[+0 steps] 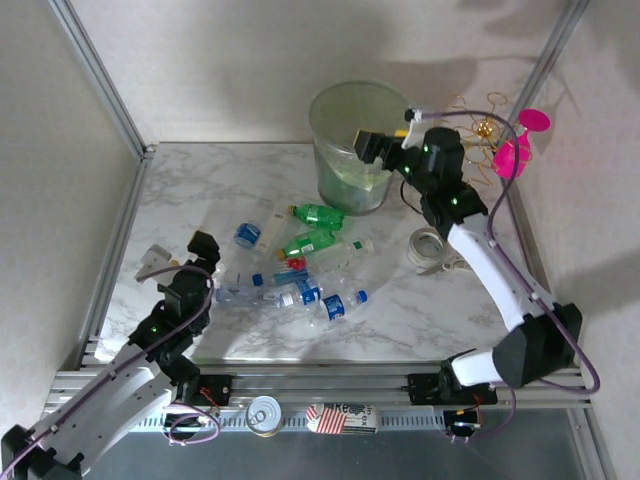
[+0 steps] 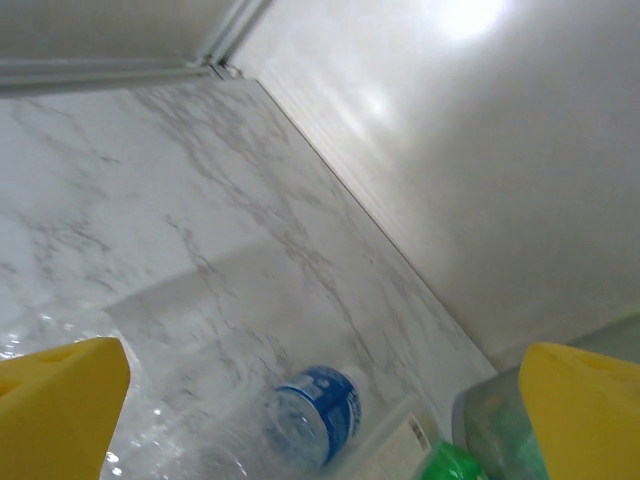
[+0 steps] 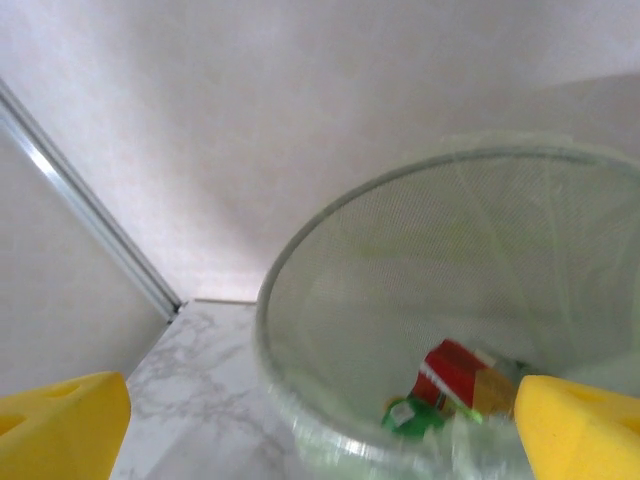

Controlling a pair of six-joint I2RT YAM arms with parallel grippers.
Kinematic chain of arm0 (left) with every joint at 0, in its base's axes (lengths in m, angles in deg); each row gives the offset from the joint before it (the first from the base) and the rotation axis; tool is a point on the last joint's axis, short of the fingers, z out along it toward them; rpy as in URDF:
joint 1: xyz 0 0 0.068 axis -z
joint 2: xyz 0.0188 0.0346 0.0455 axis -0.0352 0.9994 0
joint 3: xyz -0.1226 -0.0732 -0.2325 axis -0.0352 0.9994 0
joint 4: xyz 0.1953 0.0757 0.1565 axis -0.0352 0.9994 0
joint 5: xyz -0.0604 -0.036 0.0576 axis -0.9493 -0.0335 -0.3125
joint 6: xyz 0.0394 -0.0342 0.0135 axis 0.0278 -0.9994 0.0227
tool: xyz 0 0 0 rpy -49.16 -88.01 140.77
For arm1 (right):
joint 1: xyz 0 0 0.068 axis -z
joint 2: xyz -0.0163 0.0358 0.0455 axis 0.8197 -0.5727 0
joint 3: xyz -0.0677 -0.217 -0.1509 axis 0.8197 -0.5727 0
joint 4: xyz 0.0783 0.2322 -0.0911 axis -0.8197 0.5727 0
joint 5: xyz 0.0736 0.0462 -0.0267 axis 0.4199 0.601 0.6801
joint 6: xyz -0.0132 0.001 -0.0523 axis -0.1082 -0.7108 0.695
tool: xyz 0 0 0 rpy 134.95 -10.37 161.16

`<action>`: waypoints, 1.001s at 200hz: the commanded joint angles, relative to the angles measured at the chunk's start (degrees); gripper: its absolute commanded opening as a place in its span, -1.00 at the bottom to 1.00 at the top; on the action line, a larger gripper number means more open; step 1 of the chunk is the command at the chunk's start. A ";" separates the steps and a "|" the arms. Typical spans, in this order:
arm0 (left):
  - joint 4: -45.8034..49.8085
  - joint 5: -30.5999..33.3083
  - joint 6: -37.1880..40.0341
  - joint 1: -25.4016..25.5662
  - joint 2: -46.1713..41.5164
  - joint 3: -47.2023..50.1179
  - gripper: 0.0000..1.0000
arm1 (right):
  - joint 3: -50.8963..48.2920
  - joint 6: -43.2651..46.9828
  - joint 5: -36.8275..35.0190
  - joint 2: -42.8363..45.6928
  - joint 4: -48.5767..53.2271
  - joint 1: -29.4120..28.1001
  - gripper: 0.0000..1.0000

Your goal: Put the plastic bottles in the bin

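My right gripper [image 1: 383, 147] hangs over the right rim of the bin [image 1: 340, 100], upper centre of the top view. Its yellow pads [image 3: 60, 425] are spread wide into the two lower corners of my wrist view, with nothing pinched between them. Down inside the bin lies a red-and-yellow labelled bottle [image 3: 455, 372], with a green piece [image 3: 405, 415] just beside it. My left gripper [image 1: 180, 256] sits at lower left, jaws likewise spread and empty, just left of the plastic bottles [image 1: 300, 268] scattered across the middle of the frame. One blue-labelled bottle [image 2: 318, 412] lies low in the left wrist view.
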 commanded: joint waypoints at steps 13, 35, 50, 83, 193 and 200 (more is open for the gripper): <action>4.55 -1.43 -4.73 -5.23 -1.68 3.44 0.99 | -9.72 -3.45 1.40 6.65 -4.28 -0.97 0.97; 4.21 -5.46 -6.17 -8.91 0.41 4.61 0.99 | -15.14 -3.68 1.69 9.09 -4.92 -1.19 0.97; 2.95 -10.17 -6.67 -12.16 2.61 5.34 0.99 | -19.02 -3.03 1.95 10.59 -6.49 -1.41 0.97; 2.52 -18.13 -8.84 -18.99 8.64 5.24 0.99 | -25.94 -2.18 0.34 12.79 -9.86 -1.74 0.98; 0.44 -28.11 -11.88 -27.82 35.32 -4.32 0.99 | -31.02 0.95 -1.87 11.20 -15.97 -1.28 0.98; 0.49 -28.03 -12.28 -27.89 36.39 -4.79 0.99 | -31.04 1.09 -1.81 11.01 -15.65 -1.21 0.97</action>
